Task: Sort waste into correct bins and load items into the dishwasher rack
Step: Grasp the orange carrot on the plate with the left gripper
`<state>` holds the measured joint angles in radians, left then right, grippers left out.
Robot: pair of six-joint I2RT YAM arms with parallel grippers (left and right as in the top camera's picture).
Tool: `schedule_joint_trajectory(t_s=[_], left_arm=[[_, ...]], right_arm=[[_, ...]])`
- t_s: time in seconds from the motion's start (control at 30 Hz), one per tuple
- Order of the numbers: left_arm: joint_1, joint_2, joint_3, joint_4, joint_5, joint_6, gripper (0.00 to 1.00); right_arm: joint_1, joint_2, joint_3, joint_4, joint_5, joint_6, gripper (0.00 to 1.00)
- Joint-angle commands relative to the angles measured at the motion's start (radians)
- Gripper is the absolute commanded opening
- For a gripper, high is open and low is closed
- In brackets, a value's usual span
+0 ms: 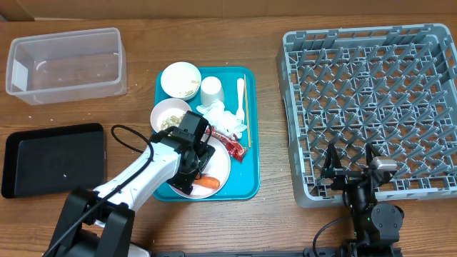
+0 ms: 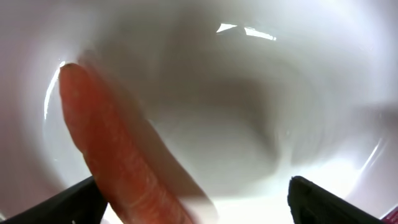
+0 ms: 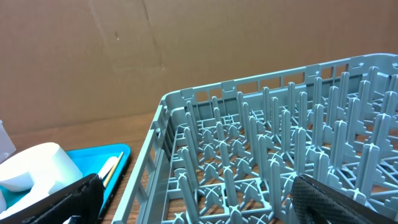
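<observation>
Nearest in the left wrist view, the carrot (image 2: 118, 162) lies on the plate (image 2: 261, 99). It sits between the jaws of the left gripper (image 2: 196, 200), close to one side. The jaws stand wide apart and are not clamped on it. The carrot looks whole, orange and smooth-skinned, tapering to a blunt tip. It should handle as stiff, fairly light and not fragile, but it is round and likely to roll on the glossy plate (itself slick, and perhaps apt to slide). A hold across the thicker middle seems safest. Farther out, the plate rests at the near end of the tray (image 1: 248, 178). Farthest, the right gripper (image 3: 199, 199) hangs empty with jaws apart at the edge of the rack (image 3: 236, 124).
</observation>
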<state>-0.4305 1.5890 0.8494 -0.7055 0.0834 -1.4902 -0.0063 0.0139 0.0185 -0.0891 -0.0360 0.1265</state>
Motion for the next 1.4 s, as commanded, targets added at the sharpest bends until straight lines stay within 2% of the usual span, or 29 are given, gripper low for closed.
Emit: schedule_joint_trajectory(t_s=[0.0, 0.13, 0.2, 0.5, 0.63, 0.9, 1.0, 1.07, 1.13, 1.3, 1.37], left_arm=[[-0.004, 0.008, -0.010, 0.000, -0.001, -0.014, 0.79], [-0.004, 0.008, -0.010, 0.000, 0.028, -0.018, 0.77], [-0.004, 0.008, -0.010, 0.000, 0.022, -0.018, 0.70], [-0.004, 0.010, -0.010, -0.003, 0.011, -0.017, 0.54], [-0.009, 0.021, -0.016, -0.011, 0.010, -0.018, 0.62], [-0.009, 0.106, -0.016, -0.015, 0.034, -0.017, 0.54], [-0.008, 0.110, -0.016, -0.016, 0.040, 0.002, 0.59], [-0.008, 0.110, -0.016, -0.016, 0.040, 0.025, 0.58], [-0.008, 0.110, -0.016, -0.016, 0.040, 0.054, 0.55], [-0.006, 0.109, -0.013, -0.016, 0.040, 0.100, 0.37], [-0.006, 0.109, -0.013, -0.020, 0.040, 0.100, 0.36]], right_arm=[[-0.002, -0.011, -0.011, 0.006, 0.009, -0.003, 1.00], [-0.002, -0.011, -0.011, 0.006, 0.009, -0.003, 1.00], [-0.002, -0.011, -0.011, 0.006, 0.009, -0.003, 1.00], [-0.002, -0.011, -0.011, 0.006, 0.009, -0.003, 1.00], [-0.002, -0.011, -0.011, 0.006, 0.009, -0.003, 1.00], [-0.002, -0.011, -0.011, 0.006, 0.009, -0.003, 1.00], [-0.002, -0.011, -0.011, 0.006, 0.009, -0.003, 1.00], [-0.002, -0.011, -0.011, 0.006, 0.009, -0.003, 1.00], [-0.002, -0.011, -0.011, 0.006, 0.009, -0.003, 1.00], [-0.002, -0.011, -0.011, 0.006, 0.009, -0.003, 1.00], [-0.002, -0.011, -0.011, 0.006, 0.009, -0.003, 1.00]])
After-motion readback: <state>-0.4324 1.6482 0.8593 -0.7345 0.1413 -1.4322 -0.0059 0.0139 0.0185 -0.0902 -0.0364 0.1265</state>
